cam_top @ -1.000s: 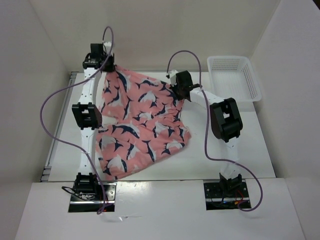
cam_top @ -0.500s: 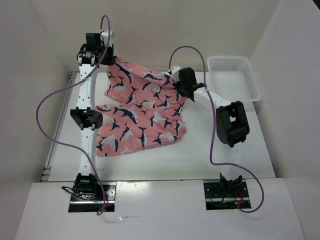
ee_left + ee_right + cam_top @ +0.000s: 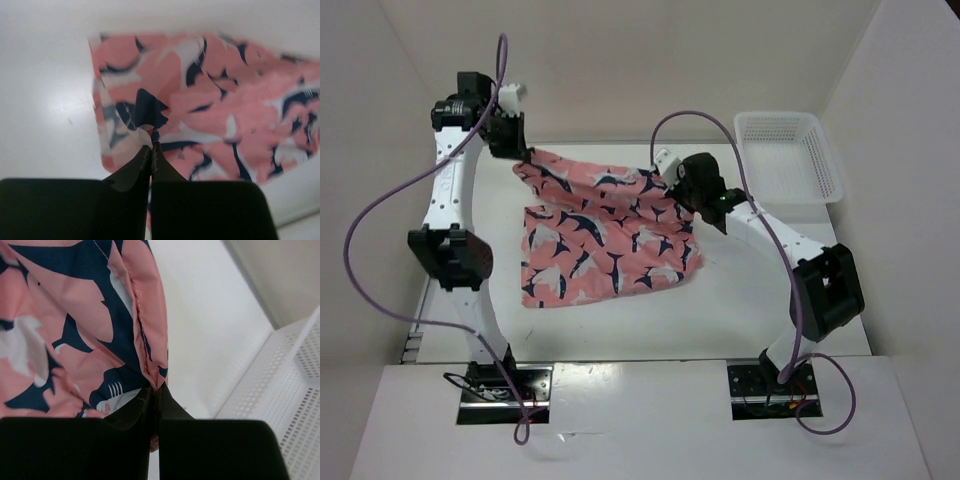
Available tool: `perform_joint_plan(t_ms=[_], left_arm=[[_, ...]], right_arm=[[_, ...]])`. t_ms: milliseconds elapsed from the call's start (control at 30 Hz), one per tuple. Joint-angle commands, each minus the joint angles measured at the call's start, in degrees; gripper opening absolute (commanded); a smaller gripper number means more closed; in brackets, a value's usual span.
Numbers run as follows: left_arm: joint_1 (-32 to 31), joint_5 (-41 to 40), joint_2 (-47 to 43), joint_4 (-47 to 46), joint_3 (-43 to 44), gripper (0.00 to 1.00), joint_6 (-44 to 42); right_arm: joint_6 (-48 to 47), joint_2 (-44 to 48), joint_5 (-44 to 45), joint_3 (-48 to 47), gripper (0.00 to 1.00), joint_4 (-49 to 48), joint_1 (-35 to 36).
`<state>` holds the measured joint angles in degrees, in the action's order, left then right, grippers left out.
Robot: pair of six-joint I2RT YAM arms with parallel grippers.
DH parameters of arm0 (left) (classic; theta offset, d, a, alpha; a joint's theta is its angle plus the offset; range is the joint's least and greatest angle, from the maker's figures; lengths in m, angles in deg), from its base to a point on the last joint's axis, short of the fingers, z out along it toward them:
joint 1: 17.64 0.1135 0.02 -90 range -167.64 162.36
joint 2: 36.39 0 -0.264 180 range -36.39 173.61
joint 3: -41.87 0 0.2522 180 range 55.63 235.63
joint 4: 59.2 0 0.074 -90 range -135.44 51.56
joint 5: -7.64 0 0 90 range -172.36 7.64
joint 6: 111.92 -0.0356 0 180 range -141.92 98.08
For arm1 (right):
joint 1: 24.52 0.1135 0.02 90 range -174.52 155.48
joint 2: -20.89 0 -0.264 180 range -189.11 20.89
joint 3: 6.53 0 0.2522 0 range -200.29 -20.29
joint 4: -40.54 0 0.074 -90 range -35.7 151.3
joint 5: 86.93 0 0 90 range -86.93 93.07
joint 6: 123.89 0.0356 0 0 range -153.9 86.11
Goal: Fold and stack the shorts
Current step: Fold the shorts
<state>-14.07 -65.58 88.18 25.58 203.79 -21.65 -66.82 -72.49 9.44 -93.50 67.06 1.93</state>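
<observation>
Seen from above, 2 white robot arms stand on black bases at the near edge of a white desk (image 3: 750, 300). Both reach away toward the far wall.

A pair of salmon-pink shorts (image 3: 605, 240), printed with navy and white fish shapes, is spread over the middle of the desk, slightly to the left. Its near hem hangs low, closest to the arm bases. Whether that hem rests on the surface cannot be told. The far edge of the shorts is lifted and pulled into a nearly straight line between the 2 hands.

The left hand (image 3: 510, 150) holds the far left corner. In the left wrist view, its 2 dark fingers are pressed together on a small bunch of cloth, and the rest of the fabric hangs away over the desk.

The right hand (image 3: 672, 185) holds the far right corner. In the right wrist view, its fingers are clamped on a seamed edge of the shorts.

At the far right corner of the desk sits a white plastic mesh basket (image 3: 785, 117), well apart from the shorts. Its perforated wall also shows at the right edge of the right wrist view.
</observation>
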Motion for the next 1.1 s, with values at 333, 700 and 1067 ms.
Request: perform_joint_plan(t_ms=[333, 700, 1067], left_arm=[[-5.34, -7.89, -44.4, -21.37, -64.91, 0.0, -0.27], [-1.46, -12.03, -57.07, -18.82, -83.71, 0.0, -0.27], [-2.86, -7.46, -56.81, -6.78, -92.69, 0.1, -0.27]], right_arm=[[-8.02, 12.95, -1.19, 13.09, 0.0, 3.07, 4.91], [-19.36, 28.87, -11.11, 25.13, 0.0, 9.21, 4.92], [-22.53, 37.48, -19.55, 26.36, 0.35, 24.41, 18.09]])
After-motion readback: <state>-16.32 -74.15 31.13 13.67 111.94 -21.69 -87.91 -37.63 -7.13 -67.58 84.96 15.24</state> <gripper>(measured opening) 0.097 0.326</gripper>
